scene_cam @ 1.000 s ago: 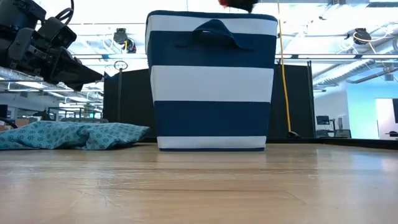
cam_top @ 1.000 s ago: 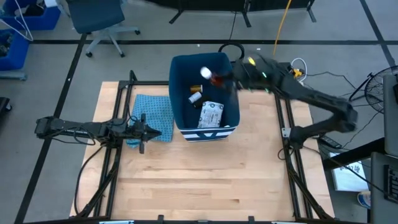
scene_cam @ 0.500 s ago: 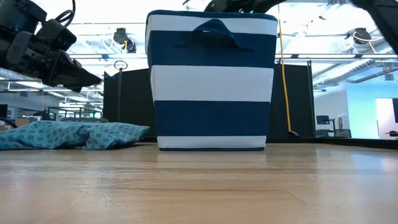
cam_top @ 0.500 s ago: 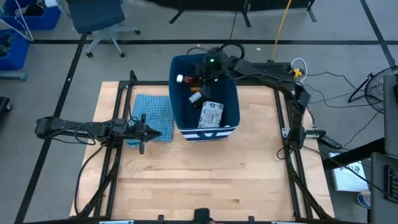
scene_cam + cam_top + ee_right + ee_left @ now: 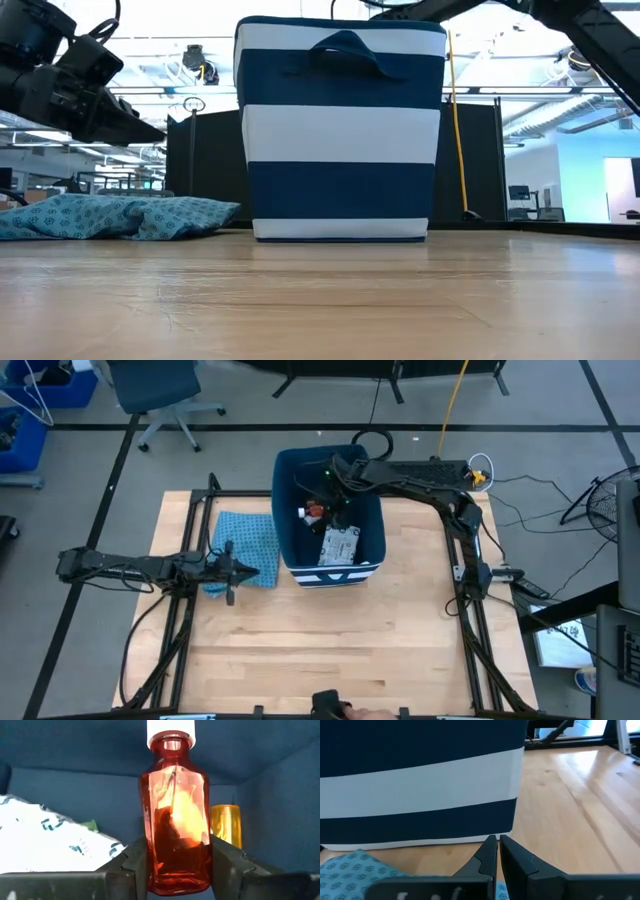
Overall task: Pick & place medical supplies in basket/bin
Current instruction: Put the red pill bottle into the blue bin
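My right gripper (image 5: 326,510) reaches down into the dark-blue bin (image 5: 330,457) and is shut on a clear red bottle (image 5: 175,810) with a white cap (image 5: 170,727). From above, the red bottle (image 5: 316,512) shows with its cap toward the table's left. A white patterned packet (image 5: 340,543) and an orange pill bottle (image 5: 225,825) lie in the bin. My left gripper (image 5: 228,570) is shut and waits over the light blue cloth (image 5: 245,545), left of the bin (image 5: 420,785). My right gripper pinches the red bottle's lower body (image 5: 175,865) between its two fingers (image 5: 137,860), one on each side. It comes from the table's right, slanting down into the bin. The bottle lies along the fingers, cap end away from them; whether it touches the bin's contents I cannot tell.
The bin (image 5: 340,130) stands tall at the table's far middle, with white bands and a handle. The cloth (image 5: 120,215) lies crumpled beside it on the left. Bare wooden table (image 5: 330,650) spreads toward the near edge. Metal frame rails run along both sides.
My right gripper, carrying the red bottle, swung from above the bin's far right rim toward the table's left, then came toward the near edge and down into the bin. The bottle dropped below the rim in the low view.
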